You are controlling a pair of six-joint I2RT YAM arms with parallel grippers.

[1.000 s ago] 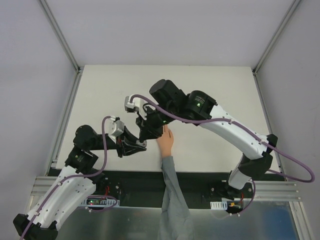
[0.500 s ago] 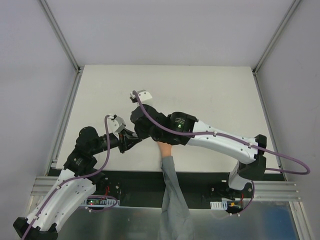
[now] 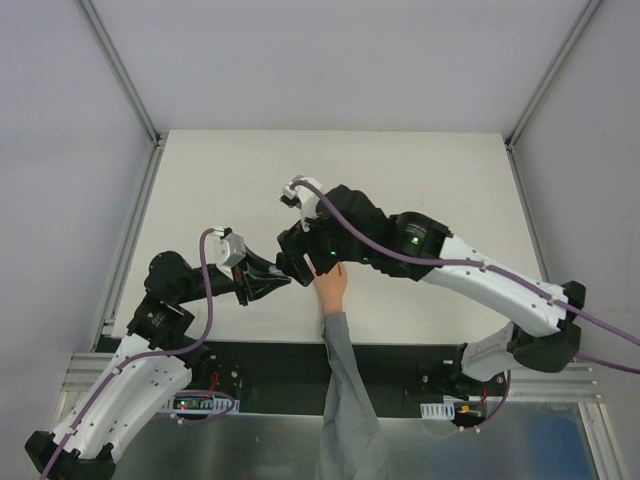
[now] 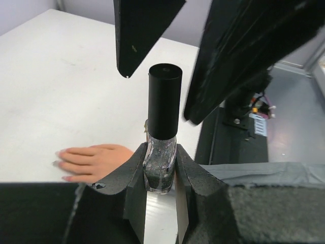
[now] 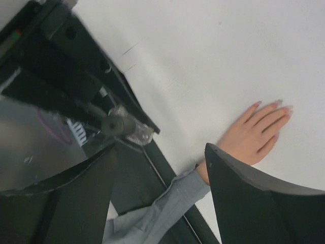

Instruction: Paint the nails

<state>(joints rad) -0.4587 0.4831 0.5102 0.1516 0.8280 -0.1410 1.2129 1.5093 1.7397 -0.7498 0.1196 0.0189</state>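
One small bottle [image 4: 161, 170] of polish, its black cap [image 4: 165, 99] on, stands clamped by its glass body in the left gripper [image 4: 161, 178]. The right gripper [image 5: 162, 147] hangs above with fingers spread on either side of the cap, touching nothing.

We see two risks. If those fingers close off-centre, they could twist or tip the bottle in its narrow hold. Once the cap is off, a tilt could spill polish on the table [image 3: 420, 170].

The nails [image 5: 278, 103] tip a peach model hand [image 5: 251, 134] in a grey sleeve [image 5: 167, 203]. It lies flat near the table's near edge, just right of the bottle. The nails point far, below and to the right of the open fingers and apart from them.
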